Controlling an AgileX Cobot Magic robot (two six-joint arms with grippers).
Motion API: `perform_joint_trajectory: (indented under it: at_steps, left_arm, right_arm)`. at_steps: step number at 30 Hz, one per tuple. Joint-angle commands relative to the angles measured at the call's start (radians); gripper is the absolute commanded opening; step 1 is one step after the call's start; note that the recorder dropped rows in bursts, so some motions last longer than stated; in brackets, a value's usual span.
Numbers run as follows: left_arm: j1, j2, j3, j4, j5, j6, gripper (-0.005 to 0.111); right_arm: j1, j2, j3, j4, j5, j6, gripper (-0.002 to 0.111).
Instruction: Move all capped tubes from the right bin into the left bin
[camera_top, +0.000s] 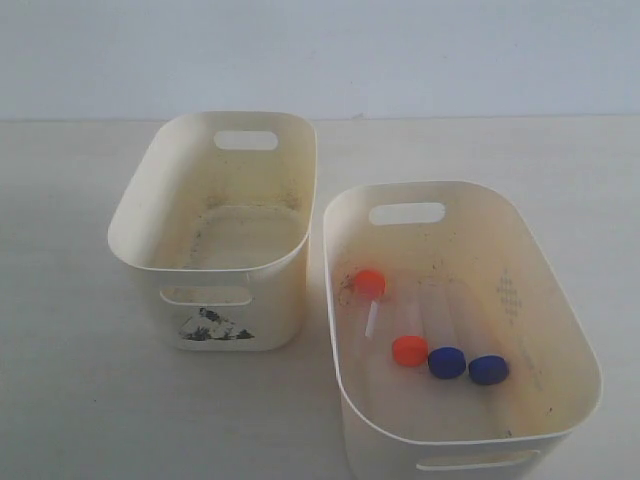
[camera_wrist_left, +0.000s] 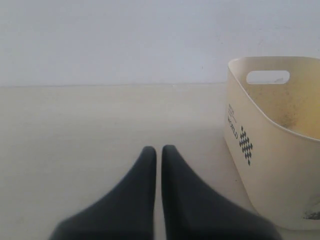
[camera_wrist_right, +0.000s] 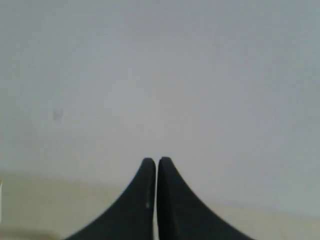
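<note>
The left gripper (camera_wrist_left: 158, 150) and right gripper (camera_wrist_right: 157, 161) each have jaws pressed together. Nearest, four capped tubes (camera_top: 447, 361) (two orange caps, two blue) lie in the right bin (camera_top: 540, 310); the left bin (camera_top: 150, 215) stands farther back beside it.

Table (camera_top: 70, 400): pale beige, matte, with a faint streaky grain. We see it fill most of the exterior view. Wall (camera_top: 450, 50): plain, whitish with a cool grey cast, standing behind the table. The two meet in a straight, level seam (camera_top: 60, 120). We find the same beige surface and pale wall in both wrist views. In the right wrist view we note a faint small mark (camera_wrist_right: 57, 115); whether it is on the wall or the lens, we cannot tell.
</note>
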Motion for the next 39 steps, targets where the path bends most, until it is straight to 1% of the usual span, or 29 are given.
perform_joint_trajectory:
  at_steps: [1, 6, 11, 13, 15, 17, 21, 23, 25, 27, 29, 32, 35, 37, 39]
  left_arm:
    - [0.001, -0.003, -0.003, 0.000, -0.002, -0.008, 0.004]
    - [0.001, -0.003, -0.003, 0.000, -0.002, -0.008, 0.004]
    - [0.001, -0.003, -0.003, 0.000, -0.002, -0.008, 0.004]
    - [0.001, -0.003, -0.003, 0.000, -0.002, -0.008, 0.004]
    - [0.001, -0.003, -0.003, 0.000, -0.002, -0.008, 0.004]
    - [0.001, -0.003, -0.003, 0.000, -0.002, -0.008, 0.004]
    - [0.001, -0.003, -0.003, 0.000, -0.002, -0.008, 0.004]
    - [0.001, -0.003, -0.003, 0.000, -0.002, -0.008, 0.004]
    - [0.001, -0.003, -0.003, 0.000, -0.002, -0.008, 0.004]
    - [0.001, -0.003, -0.003, 0.000, -0.002, -0.008, 0.004]
    - [0.001, -0.003, -0.003, 0.000, -0.002, -0.008, 0.004]
    - [0.001, -0.003, -0.003, 0.000, -0.002, -0.008, 0.004]
    - [0.001, -0.003, -0.003, 0.000, -0.002, -0.008, 0.004]
    - [0.001, -0.003, -0.003, 0.000, -0.002, -0.008, 0.004]
    - [0.001, -0.003, -0.003, 0.000, -0.002, -0.008, 0.004]
  right_arm:
    - [-0.002, 0.167, -0.082, 0.001, 0.366, -0.007, 0.001]
    - [-0.002, 0.256, -0.082, 0.030, 0.345, -0.011, 0.001]
    - [-0.002, 0.286, -0.082, 0.042, 0.304, 0.008, 0.001]
    - [-0.002, 0.290, -0.082, 0.092, 0.268, 0.018, 0.001]
    - [-0.002, 0.306, -0.082, 0.199, 0.211, 0.016, 0.001]
    - [0.005, 0.344, -0.082, 0.340, 0.193, -0.063, 0.001]
    - [0.051, 0.468, -0.082, 0.698, 0.256, -0.436, -0.001]
    - [0.097, 0.541, -0.084, 0.778, 0.260, -0.504, 0.000]
    - [0.147, 0.618, -0.100, 0.766, 0.252, -0.499, 0.000]
    - [0.208, 0.688, -0.132, 0.732, 0.252, -0.456, 0.000]
    - [0.270, 0.742, -0.169, 0.660, 0.262, -0.362, 0.000]
    - [0.391, 0.819, -0.244, 0.428, 0.274, -0.108, 0.000]
    - [0.490, 0.899, -0.325, 0.142, 0.358, 0.245, 0.000]
    - [0.535, 0.968, -0.391, 0.029, 0.466, 0.453, 0.000]
    - [0.556, 1.024, -0.443, -0.014, 0.552, 0.551, 0.000]
